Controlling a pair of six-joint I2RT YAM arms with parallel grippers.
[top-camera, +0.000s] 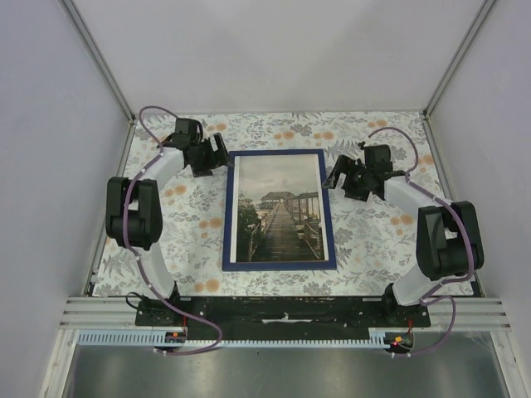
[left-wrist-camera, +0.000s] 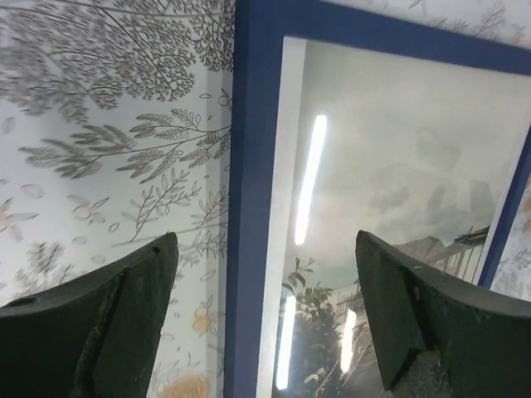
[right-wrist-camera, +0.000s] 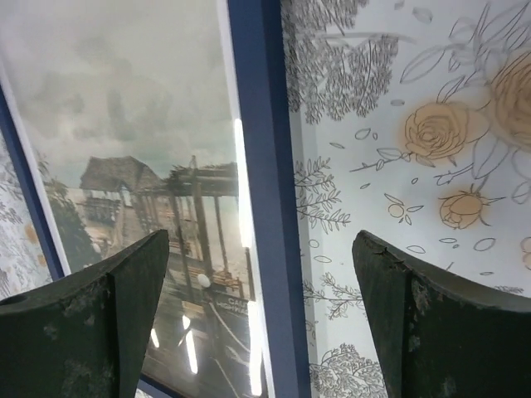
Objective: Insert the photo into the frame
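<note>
The frame (top-camera: 227,215) lies flat, blue face up, in the middle of the flowered table. Behind its glass sits the photo (top-camera: 280,211) of the wooden pier and huts. My left gripper (top-camera: 221,154) hangs open over the frame's far left corner, its fingers straddling the blue left edge (left-wrist-camera: 251,207) with the photo (left-wrist-camera: 398,166) under one finger. My right gripper (top-camera: 336,178) stands open over the frame's right edge (right-wrist-camera: 264,191), one finger above the photo (right-wrist-camera: 124,124), the other above the cloth. Neither holds anything.
A flowered cloth (top-camera: 166,240) covers the table on both sides of the frame. White walls with metal posts (top-camera: 95,62) close in the left, right and back. A black rail (top-camera: 282,311) with the arm bases runs along the near edge.
</note>
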